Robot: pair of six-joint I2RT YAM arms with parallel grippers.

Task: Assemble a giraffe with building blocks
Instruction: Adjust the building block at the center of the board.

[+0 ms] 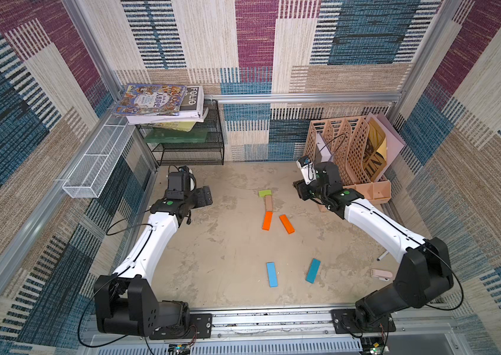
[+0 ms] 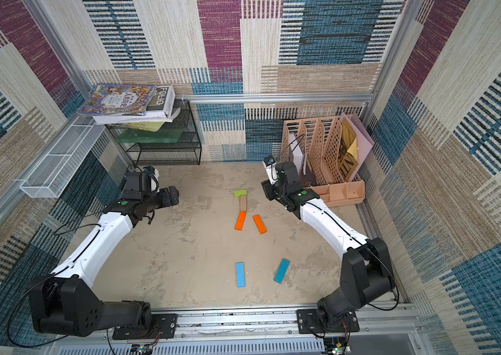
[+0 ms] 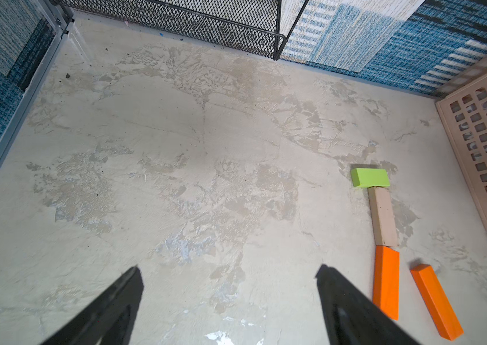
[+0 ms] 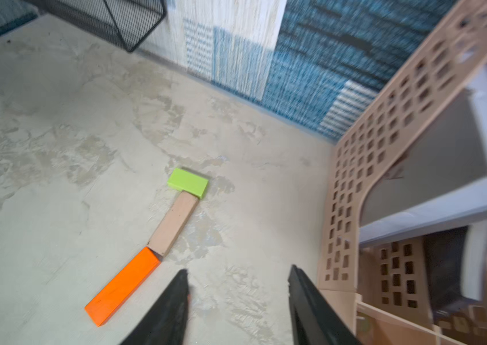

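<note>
Scuffed table (image 1: 212, 252), my left hand (image 3: 227, 271) and right hand (image 4: 237, 273) both released, empty. Half-built giraffe (image 1: 269, 203) lies toward 12 o'clock, with the loose orange block (image 1: 286, 224) just beside it and the blue blocks (image 1: 272, 274) around 6.

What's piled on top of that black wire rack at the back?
A stack of books: a colourful book on top, a FOLIO book beneath. Lower covers are hidden.

Mottled grey-beige tabletop (image 1: 218, 246) bearing lime-green block (image 1: 264, 193), tan block (image 1: 269, 203) and orange block (image 1: 267, 221) touching in line, second orange block (image 1: 286, 224) just beside, upright blue block (image 1: 272, 274) and tilted blue block (image 1: 313, 270) well apart, black mesh rack (image 1: 191, 153) and beige file organiser (image 1: 366, 190) at the back
</note>
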